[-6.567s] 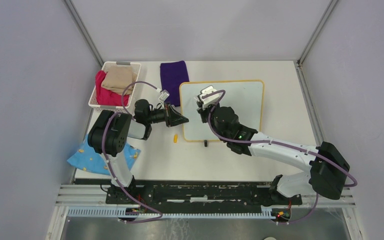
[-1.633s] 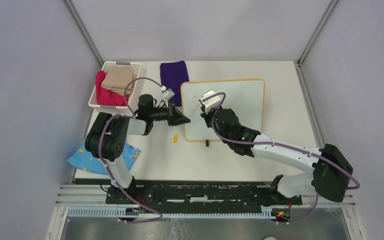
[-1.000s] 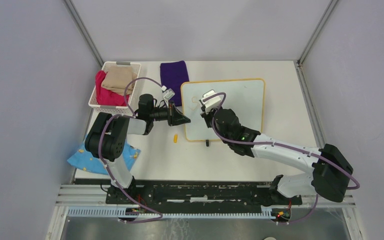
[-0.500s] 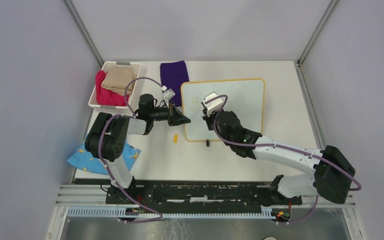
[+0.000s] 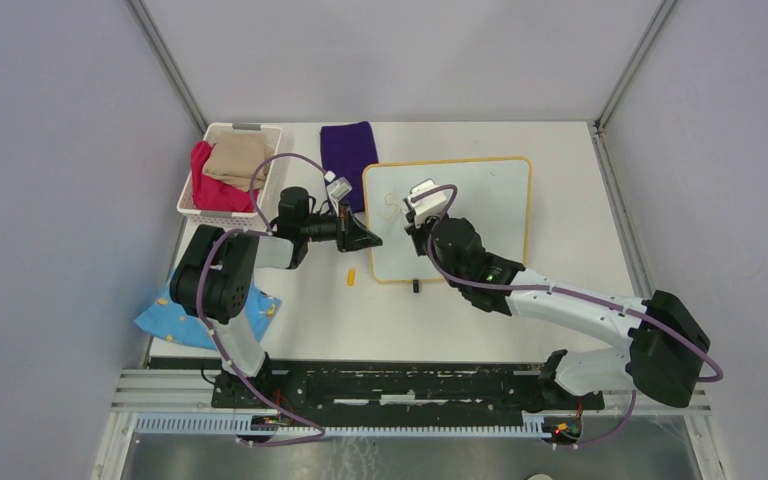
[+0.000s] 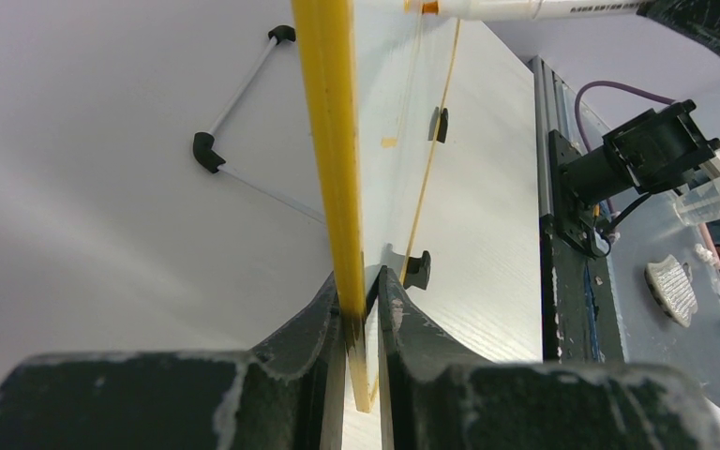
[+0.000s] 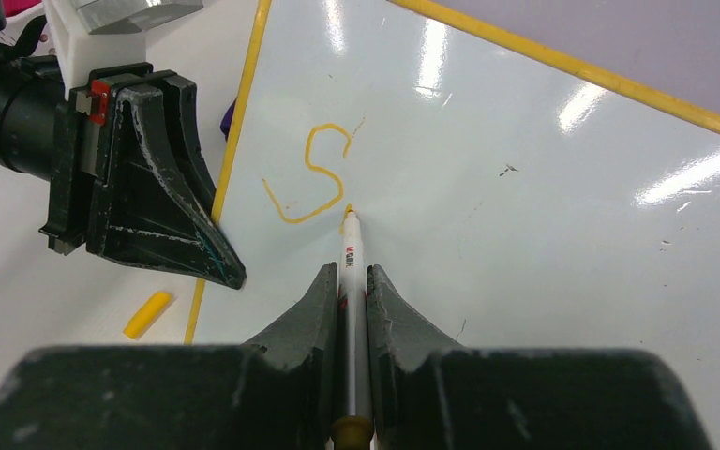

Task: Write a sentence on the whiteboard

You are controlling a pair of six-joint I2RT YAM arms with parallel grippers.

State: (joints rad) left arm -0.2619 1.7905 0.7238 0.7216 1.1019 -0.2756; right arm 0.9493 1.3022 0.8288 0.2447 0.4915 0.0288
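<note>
On the whiteboard [image 5: 490, 200], beside the orange "S" [image 7: 319, 172], the right tool [image 7: 347, 272] grasping the marker [image 7: 351, 246] should press lightly and evenly, while the left tool [image 6: 361, 286] pinches the frame [image 6: 328, 122].

Whiteboard [image 5: 490, 195] glossy white, yellow-orange frame; written S [image 7: 323, 174] orange-yellow; marker [image 7: 352, 253] white; cloth [image 5: 348, 150] purple; towel [image 5: 165, 315] blue, yellow-patterned.

Bright, even light from above fills every view, leaving only soft, faint shadows on the table [image 5: 410, 330]. In the right wrist view, white glare streaks cross the glossy whiteboard [image 7: 544, 244]. Both wrist views stretch toward their edges, and the closest parts look blurred.
</note>
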